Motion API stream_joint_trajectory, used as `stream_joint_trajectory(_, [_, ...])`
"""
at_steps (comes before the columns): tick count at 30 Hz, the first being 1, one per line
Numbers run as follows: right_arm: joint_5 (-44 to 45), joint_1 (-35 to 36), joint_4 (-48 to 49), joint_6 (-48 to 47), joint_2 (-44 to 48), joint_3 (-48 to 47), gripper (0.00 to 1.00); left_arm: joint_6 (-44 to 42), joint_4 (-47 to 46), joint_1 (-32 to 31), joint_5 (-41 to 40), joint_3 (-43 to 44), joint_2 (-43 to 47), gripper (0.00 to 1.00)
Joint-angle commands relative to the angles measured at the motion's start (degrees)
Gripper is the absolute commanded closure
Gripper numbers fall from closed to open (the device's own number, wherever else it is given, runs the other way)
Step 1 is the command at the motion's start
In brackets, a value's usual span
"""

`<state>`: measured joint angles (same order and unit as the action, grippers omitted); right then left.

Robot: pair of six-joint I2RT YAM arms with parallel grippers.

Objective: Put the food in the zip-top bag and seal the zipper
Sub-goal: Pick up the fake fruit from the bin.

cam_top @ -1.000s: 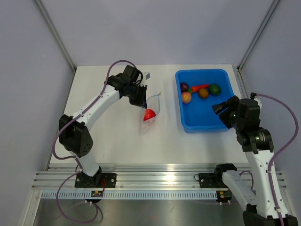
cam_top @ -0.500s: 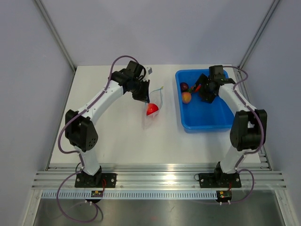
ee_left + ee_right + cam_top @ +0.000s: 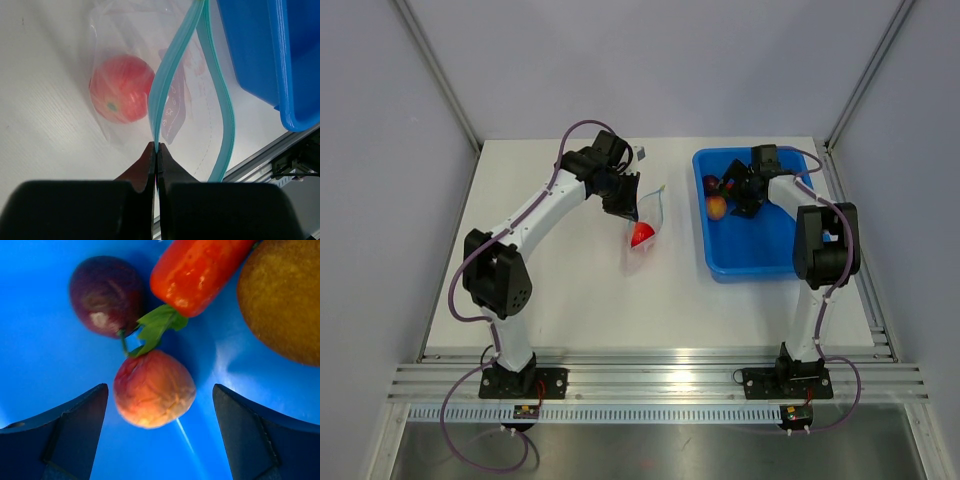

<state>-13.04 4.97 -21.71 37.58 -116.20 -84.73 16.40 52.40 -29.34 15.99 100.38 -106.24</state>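
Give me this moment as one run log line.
left gripper shut on zipper | right gripper open, aimed at pink fruit in blue tray | red fruit inside open zip-top bag

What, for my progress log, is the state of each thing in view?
zip-top bag: mouth open, near lip pinched.
zipper: unsealed, strips apart.
red fruit: inside the bag.
left gripper: shut on the zipper.
right gripper: open, straddling the pink fruit.
pink fruit: in the blue tray, not gripped.
purple round: loose in tray.
carrot: loose in tray.
brown round: loose in tray.
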Motion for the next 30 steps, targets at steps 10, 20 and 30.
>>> stream_joint_trajectory(10, [-2.7,-0.05,5.28,1.7,0.18,1.05,0.39,-0.58,-0.72,0.34,-0.26,2.98,-0.38,1.0])
stream_joint_trajectory(20, [3.89,-0.05,2.56,-0.05,13.44,8.08,0.51,0.21,-0.72,0.34,0.27,3.33,-0.46,1.0])
stream_joint_trajectory(30, [6.54,0.04,-2.45,-2.16,31.54,14.59,0.51,1.61,-0.99,-1.86,-1.31,5.18,-1.96,1.0])
